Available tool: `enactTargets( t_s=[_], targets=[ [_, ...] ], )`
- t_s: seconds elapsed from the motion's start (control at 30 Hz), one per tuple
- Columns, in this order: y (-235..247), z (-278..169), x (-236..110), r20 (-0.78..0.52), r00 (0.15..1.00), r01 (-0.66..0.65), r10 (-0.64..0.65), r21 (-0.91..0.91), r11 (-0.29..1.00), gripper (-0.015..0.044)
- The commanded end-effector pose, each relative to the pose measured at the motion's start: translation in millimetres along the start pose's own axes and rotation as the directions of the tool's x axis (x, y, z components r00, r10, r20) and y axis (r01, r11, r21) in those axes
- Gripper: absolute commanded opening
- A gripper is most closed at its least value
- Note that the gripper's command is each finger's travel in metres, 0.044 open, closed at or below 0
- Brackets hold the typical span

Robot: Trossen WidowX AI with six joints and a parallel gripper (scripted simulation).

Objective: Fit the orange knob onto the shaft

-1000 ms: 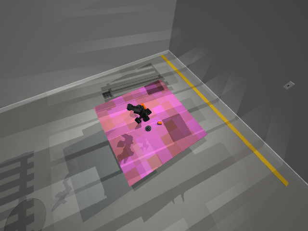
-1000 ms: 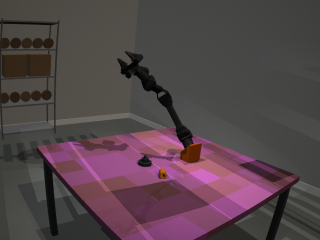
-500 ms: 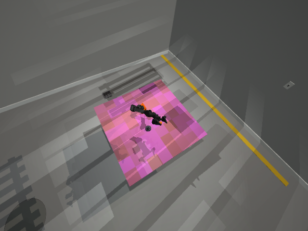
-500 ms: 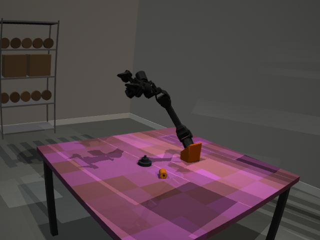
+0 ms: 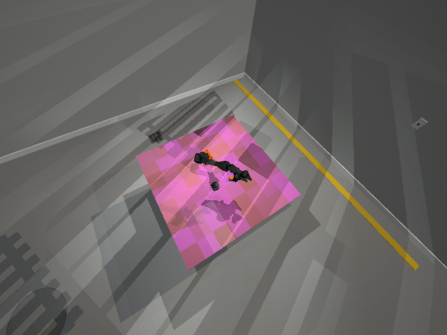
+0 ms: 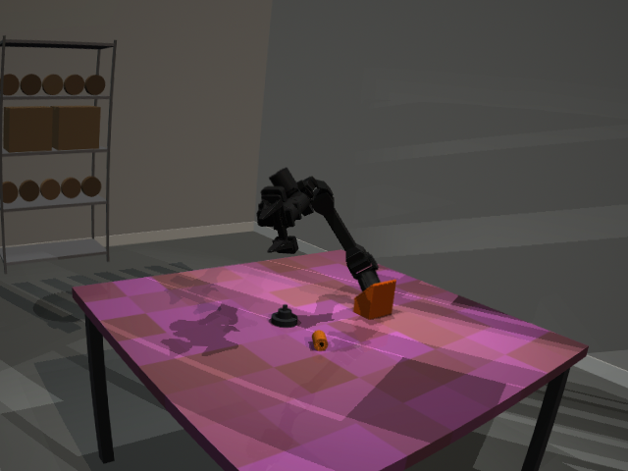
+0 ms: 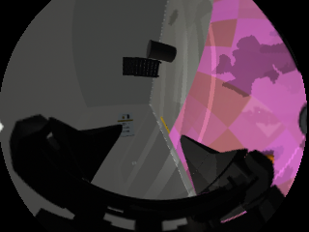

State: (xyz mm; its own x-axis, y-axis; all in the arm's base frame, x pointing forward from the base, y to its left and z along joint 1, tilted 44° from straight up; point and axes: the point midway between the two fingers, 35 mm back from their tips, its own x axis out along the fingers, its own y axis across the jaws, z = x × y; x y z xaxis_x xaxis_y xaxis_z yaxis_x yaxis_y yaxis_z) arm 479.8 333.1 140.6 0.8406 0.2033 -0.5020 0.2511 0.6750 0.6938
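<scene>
The orange knob (image 6: 319,340) (image 5: 230,178) lies on its side on the pink checkered table (image 6: 445,354) (image 5: 202,245), its hole facing the front. The dark round pedestal (image 6: 284,318) (image 5: 215,185) with its short shaft (image 6: 285,307) stands a little to the left of and behind the knob. My gripper (image 6: 282,247) (image 5: 246,176) (image 7: 153,133) is open and empty. It hangs in the air well above the table top, fingers pointing toward the front, touching neither knob nor pedestal. The wrist view looks past the fingers at the floor and a table edge.
The arm's orange base (image 6: 375,298) (image 5: 207,154) sits on the table behind the knob. A shelf rack (image 6: 103,152) with boxes and round items stands far off at the left wall. A yellow line (image 5: 325,173) runs along the floor.
</scene>
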Motion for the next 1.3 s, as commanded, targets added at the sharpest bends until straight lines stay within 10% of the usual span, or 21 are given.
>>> enactTargets(
  t_s=[0.0, 0.33, 0.67, 1.27],
  targets=[
    [-71.5, -28.7, 15.1, -0.04, 0.965, 0.224, -0.26, -0.396, 0.891, 0.044],
    [-191.3, -55.2, 0.6, -0.023, 0.746, 0.234, -0.665, -0.927, 0.294, 0.044],
    [-284.8, -64.6, -48.9, 0.112, 0.389, -0.339, -0.915, -0.906, -0.255, 0.044],
    [-297.5, -58.2, -60.7, 0.153, 0.312, -0.481, -0.938, -0.826, -0.295, 0.044]
  ],
)
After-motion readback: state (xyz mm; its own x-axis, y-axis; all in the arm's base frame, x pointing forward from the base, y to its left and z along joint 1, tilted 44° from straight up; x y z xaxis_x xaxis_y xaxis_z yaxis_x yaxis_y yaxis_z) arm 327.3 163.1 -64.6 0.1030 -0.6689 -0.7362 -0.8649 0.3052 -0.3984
